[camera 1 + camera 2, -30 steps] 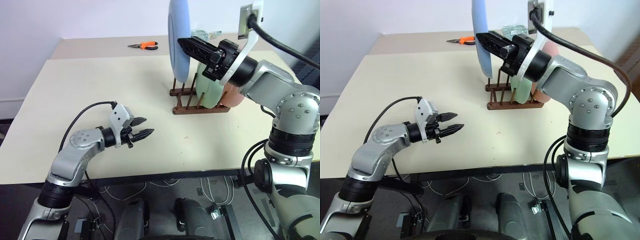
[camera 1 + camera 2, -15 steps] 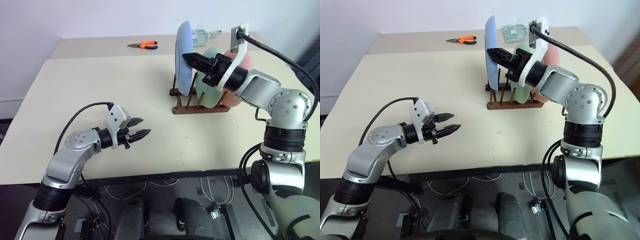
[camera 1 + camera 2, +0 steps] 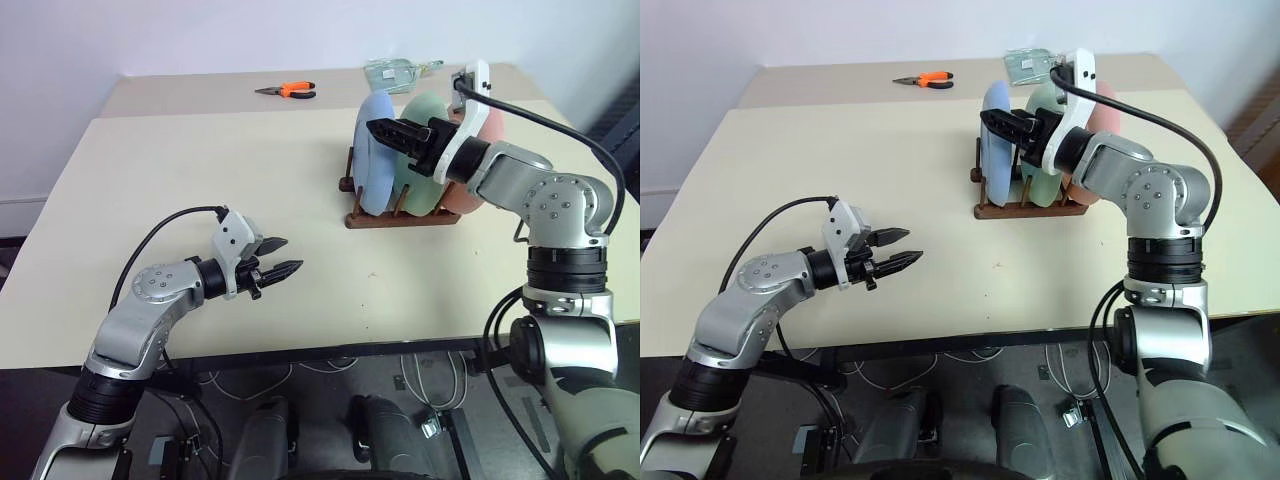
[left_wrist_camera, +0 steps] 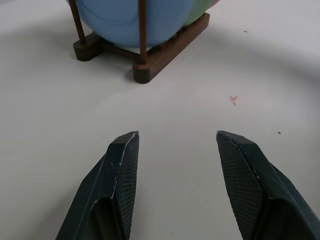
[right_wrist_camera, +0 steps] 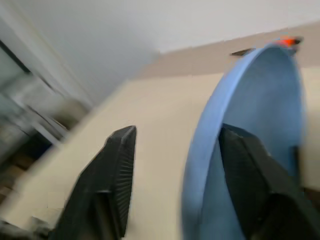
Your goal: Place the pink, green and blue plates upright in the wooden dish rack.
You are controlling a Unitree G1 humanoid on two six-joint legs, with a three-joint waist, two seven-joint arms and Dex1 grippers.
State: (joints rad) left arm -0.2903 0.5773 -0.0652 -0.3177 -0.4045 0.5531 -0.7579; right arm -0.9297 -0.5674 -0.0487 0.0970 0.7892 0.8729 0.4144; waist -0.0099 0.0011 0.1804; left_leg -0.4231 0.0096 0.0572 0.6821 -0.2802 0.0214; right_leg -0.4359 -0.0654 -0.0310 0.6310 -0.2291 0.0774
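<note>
1. My right claw [image 3: 385, 131] stood at the top rim of the blue plate [image 3: 375, 160], its fingers spread apart with the rim running between them; from the wrist, one finger [image 5: 112, 175] lay clear of the plate on its outer side. The other finger crossed the plate's face, and I could not tell whether it touched.
2. The blue plate stood upright in the wooden dish rack [image 3: 395, 216], in the slot at the rack's left end, its lower edge down between the pegs.
3. The green plate [image 3: 425, 175] stood upright just to the right of the blue one, and the pink plate [image 3: 472, 190] stood to the right of that at the rack's right end, partly hidden by my right arm.
4. My left claw [image 3: 898, 248] hung just above the table [image 3: 200, 180], well apart from the rack and nearer to me, released, with a clear gap between its two fingers [image 4: 117, 180] and nothing in it.
5. From my left wrist I looked at the rack's near end, the blue plate held between two dark pegs.
6. Orange-handled pliers [image 3: 288, 91] lay far back on the table, with a clear packet [image 3: 398, 70] near the far edge behind the rack.
</note>
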